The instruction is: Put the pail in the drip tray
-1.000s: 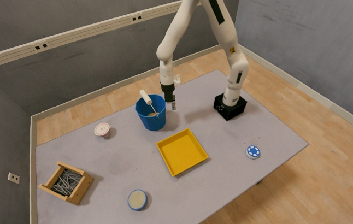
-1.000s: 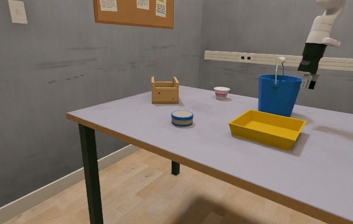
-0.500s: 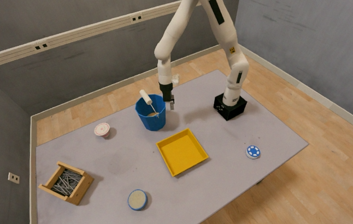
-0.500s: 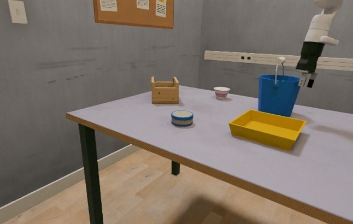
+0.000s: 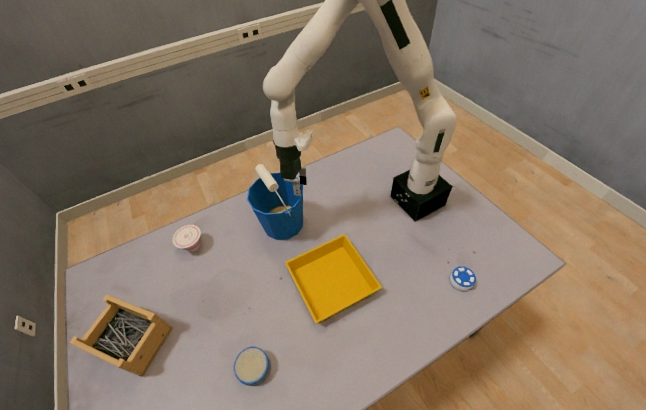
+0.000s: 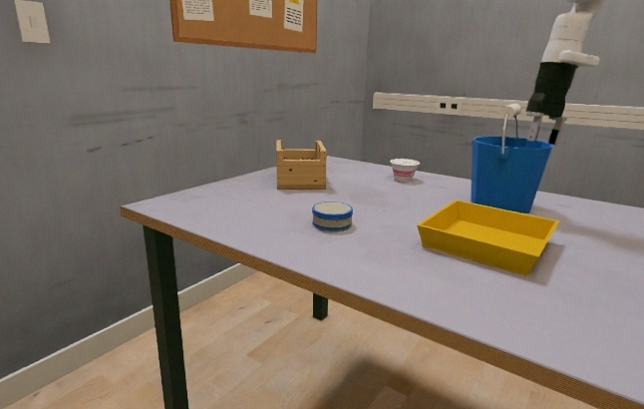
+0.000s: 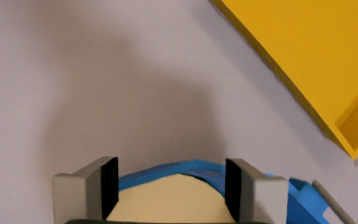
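Note:
The blue pail (image 5: pixel 276 209) stands upright on the table, behind the yellow drip tray (image 5: pixel 332 277). Its wire handle with a white grip (image 5: pixel 267 177) stands up over the rim. The pail holds a cream fill. My gripper (image 5: pixel 297 186) is open and empty, pointing down just above the pail's rim on the side toward the arm's base. In the wrist view the fingers straddle the blue rim (image 7: pixel 180 169), with the tray's corner (image 7: pixel 325 70) at upper right. From the side view the gripper (image 6: pixel 542 131) hangs over the pail (image 6: pixel 508 172), and the tray (image 6: pixel 486 233) lies in front.
A wooden crate of nails (image 5: pixel 122 334) sits at the front left. A small pink-and-white cup (image 5: pixel 186 237) stands left of the pail. A blue-rimmed round tin (image 5: pixel 251 365) lies near the front edge. A blue-and-white disc (image 5: pixel 462 278) lies right of the tray. The arm's black base (image 5: pixel 420 195) is at the back.

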